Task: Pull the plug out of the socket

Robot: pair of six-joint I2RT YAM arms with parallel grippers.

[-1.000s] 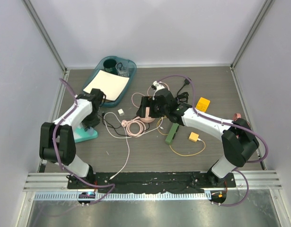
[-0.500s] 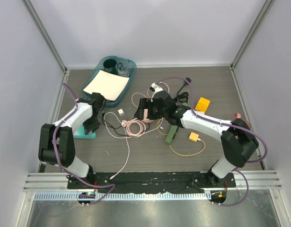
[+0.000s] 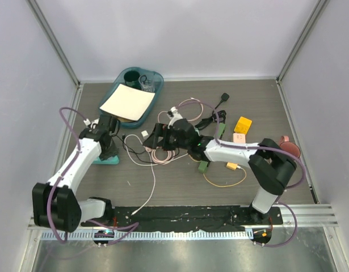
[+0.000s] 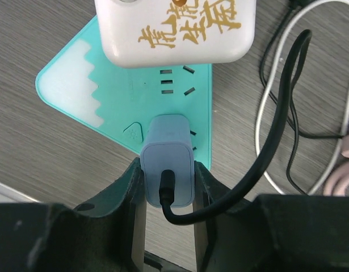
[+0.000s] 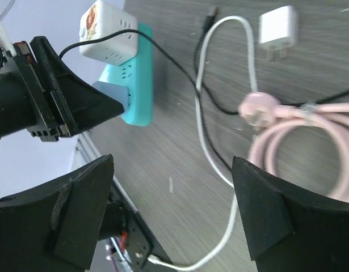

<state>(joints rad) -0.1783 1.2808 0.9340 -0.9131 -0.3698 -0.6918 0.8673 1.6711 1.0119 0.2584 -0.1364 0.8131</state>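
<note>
- The left end effector (image 4: 167, 168) is closed around the blue-grey plug (image 4: 167, 141). One finger presses on each side face, and the jaws stand only as far apart as the plug body is wide.
- The plug appears fully seated in the teal socket strip (image 4: 72, 85), at the end of the strip nearest the wrist. Its black cable (image 4: 276, 124) leaves the rear face and curves away to the right across the surface (image 4: 38, 164).
- A white adapter (image 4: 174, 28) with gold lettering occupies the strip just beyond the plug. The two are close but do not touch.
- Judge the current step as grip secured, extraction not begun. No gap shows between plug and strip.
- For the next move, pull along the axis of the pins, straight away from the strip face. Avoid tilting, which may bind the pins.
- Expect the strip to lift with the plug, since nothing pins it down. You may need to brace it.
- The right end effector (image 5: 173, 170) is spread wide and holds nothing. It hangs above the surface, between the strip and the coiled pink cable (image 5: 310, 141).
- You could bring this free arm down onto the strip, on a bare part away from the white adapter.
- At the far side, the teal tray (image 3: 160, 79) stands well apart from the work and plays no part.
</note>
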